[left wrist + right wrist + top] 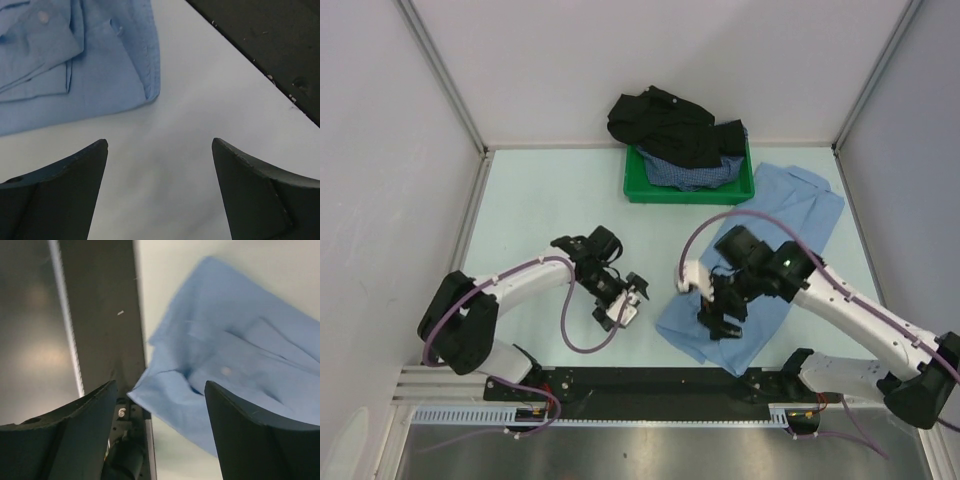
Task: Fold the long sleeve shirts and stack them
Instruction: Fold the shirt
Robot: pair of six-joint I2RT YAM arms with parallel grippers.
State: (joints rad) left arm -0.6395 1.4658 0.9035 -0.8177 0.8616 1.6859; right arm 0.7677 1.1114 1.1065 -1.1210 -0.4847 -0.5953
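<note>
Right hand (720, 320) spread above light blue shirt (798, 212): flat, creased, diagonal.

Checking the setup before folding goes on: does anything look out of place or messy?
Yes. The black shirt is bunched and spills over the back rim of the green tray, atop the checked shirt. The light blue shirt lies slantwise and rumpled, its near corner close to the black base rail.
</note>
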